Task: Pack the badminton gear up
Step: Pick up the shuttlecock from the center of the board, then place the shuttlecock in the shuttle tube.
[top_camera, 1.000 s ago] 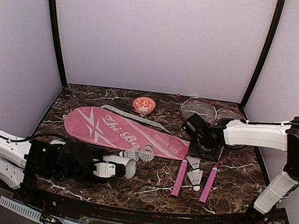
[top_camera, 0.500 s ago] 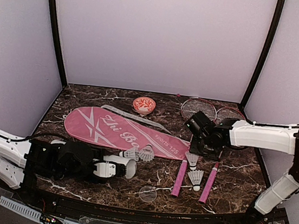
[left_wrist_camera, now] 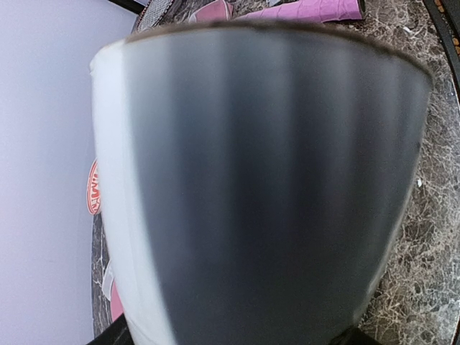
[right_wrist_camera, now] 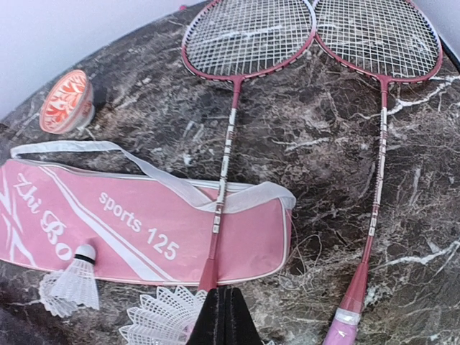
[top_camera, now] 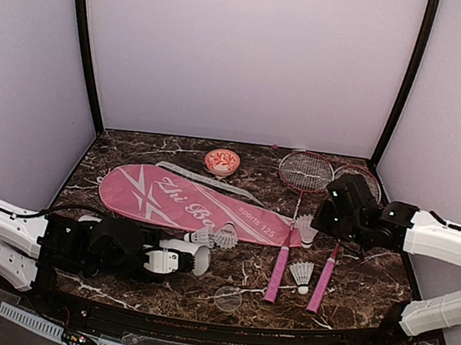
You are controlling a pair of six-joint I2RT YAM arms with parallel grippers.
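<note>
1. The right gripper's (right_wrist_camera: 223, 305) jaws are closed on a shuttlecock (top_camera: 306, 230), right of centre in the top view, at the pink cover's (top_camera: 178, 201) end.
2. The left gripper's (top_camera: 171, 259) jaws clamp the white tube (left_wrist_camera: 251, 180) at lower left, its mouth near two shuttlecocks (top_camera: 224, 236).
3. Two rackets (top_camera: 306, 170) lie at upper right.

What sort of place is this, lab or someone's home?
Probably a lab test booth: a marble-pattern table boxed in by plain lilac walls with black corner posts, nothing domestic around.

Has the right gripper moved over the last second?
Yes. The right gripper rose higher above the table, shut on a shuttlecock.
</note>
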